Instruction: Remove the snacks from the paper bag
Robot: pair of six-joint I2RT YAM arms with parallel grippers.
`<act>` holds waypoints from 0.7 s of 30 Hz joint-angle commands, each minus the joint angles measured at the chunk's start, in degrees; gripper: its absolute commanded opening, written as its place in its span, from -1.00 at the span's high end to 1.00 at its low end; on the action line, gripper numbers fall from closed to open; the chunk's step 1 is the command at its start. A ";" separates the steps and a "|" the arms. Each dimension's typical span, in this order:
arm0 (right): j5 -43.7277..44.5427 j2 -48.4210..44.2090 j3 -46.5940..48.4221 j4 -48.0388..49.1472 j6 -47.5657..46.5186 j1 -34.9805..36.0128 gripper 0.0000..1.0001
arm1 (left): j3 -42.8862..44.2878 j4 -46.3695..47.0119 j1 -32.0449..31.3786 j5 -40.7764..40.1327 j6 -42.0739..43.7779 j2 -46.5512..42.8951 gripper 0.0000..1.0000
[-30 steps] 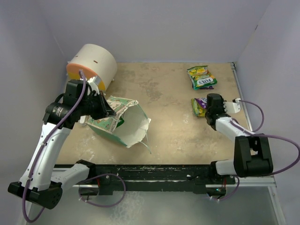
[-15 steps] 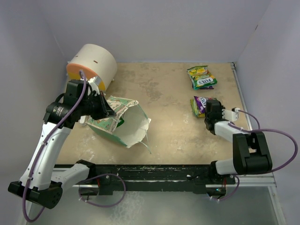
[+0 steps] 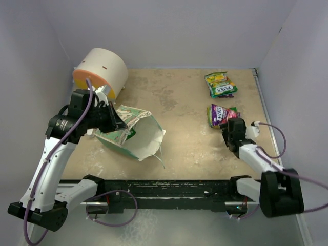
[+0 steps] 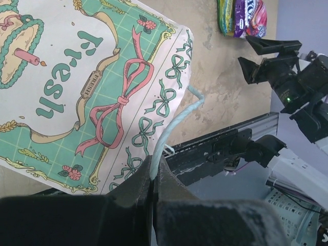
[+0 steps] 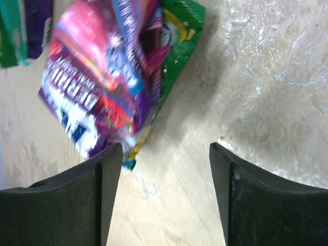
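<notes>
The green paper bag (image 3: 130, 130) lies on its side at the left, with its pale inside facing the near right. My left gripper (image 3: 118, 122) is shut on its thin string handle (image 4: 180, 117); the printed front panel (image 4: 77, 87) fills the upper left of the left wrist view. A purple snack packet (image 3: 220, 114) lies on a green one (image 5: 180, 31) at the right, and the "FOX'S" packet (image 3: 220, 84) lies behind them. My right gripper (image 5: 166, 149) stands open just short of the purple packet (image 5: 102, 77), with only bare table between its fingers.
A big cream cylinder (image 3: 101, 72) with an orange face lies at the back left, right behind the left arm. Grey walls close in the back and both sides. The black rail (image 3: 169, 187) with the arm bases runs along the near edge.
My right gripper has opened and let go of the purple packet, then drawn back toward the near edge. The left gripper and the bag have not moved.
</notes>
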 commanded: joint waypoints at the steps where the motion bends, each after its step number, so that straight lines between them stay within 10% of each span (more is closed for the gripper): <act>1: -1.07 -11.61 0.34 -9.46 -13.60 0.08 -0.46 | -0.22 1.72 0.01 1.86 0.39 -1.06 1.00; 11: -34.41 -22.51 1.51 2.69 -42.55 4.11 -0.25 | -3.03 -0.19 0.04 0.46 2.81 -4.33 1.00; 21: -27.03 -11.46 5.56 27.72 -47.58 38.48 -0.25 | -7.37 -3.66 0.04 0.48 1.99 -11.20 1.00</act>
